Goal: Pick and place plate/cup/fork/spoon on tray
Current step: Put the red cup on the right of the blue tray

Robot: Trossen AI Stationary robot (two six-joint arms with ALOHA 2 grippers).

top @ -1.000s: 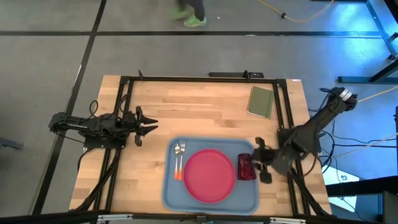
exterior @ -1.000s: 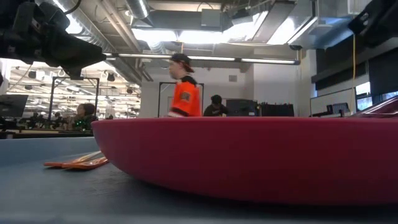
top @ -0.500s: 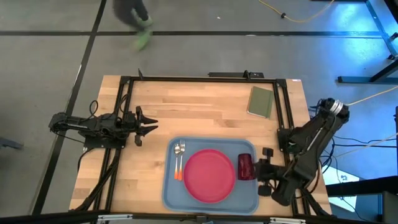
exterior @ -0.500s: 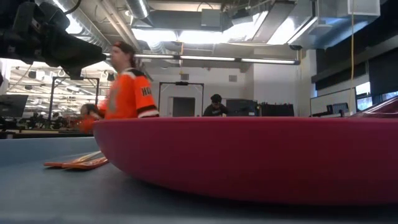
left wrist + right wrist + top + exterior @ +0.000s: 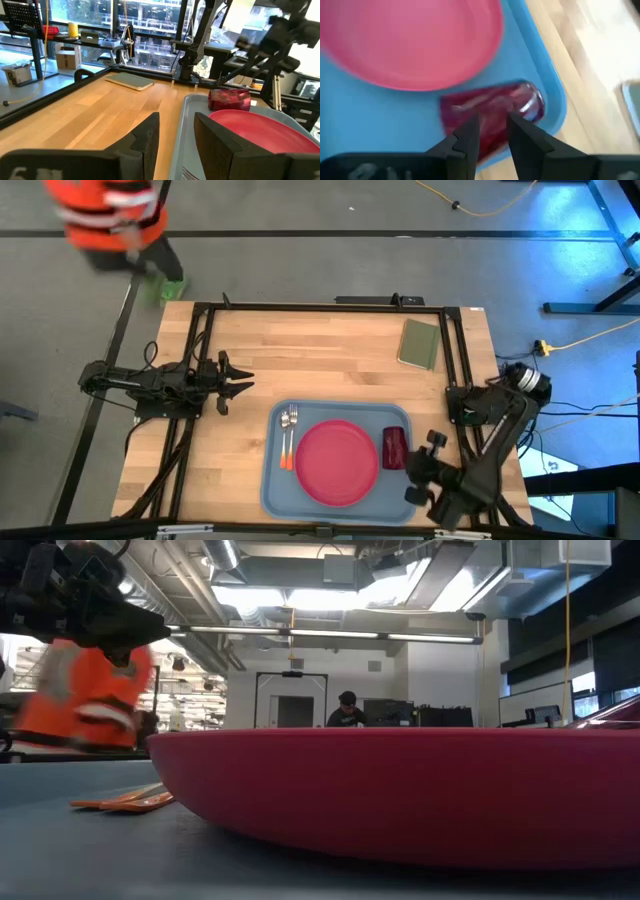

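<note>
The light blue tray [image 5: 274, 485] lies at the table's near middle. On it sits the pink-red plate [image 5: 337, 462], which fills the low view [image 5: 400, 790]. The maroon cup [image 5: 395, 448] lies on its side at the tray's right end [image 5: 490, 112]. The spoon [image 5: 285, 438] and the fork [image 5: 293, 436] lie side by side at the tray's left end. My right gripper [image 5: 412, 468] hangs open over the tray's near right corner, tilted down, with the cup beyond its fingertips [image 5: 494, 131]. My left gripper [image 5: 243, 386] waits open at the table's left, level.
An olive-green pad [image 5: 419, 344] lies at the far right of the wooden table. Black frame rails [image 5: 320, 307] run along the far edge and both sides. A person in orange [image 5: 110, 220] passes beyond the far left corner. Bare wood lies left of and beyond the tray.
My right gripper has drawn back from the cup toward the table's near edge and tipped further downward, its finger gap unchanged. The cup has stayed on its side on the tray. The person in orange has walked leftward beyond the far edge.
</note>
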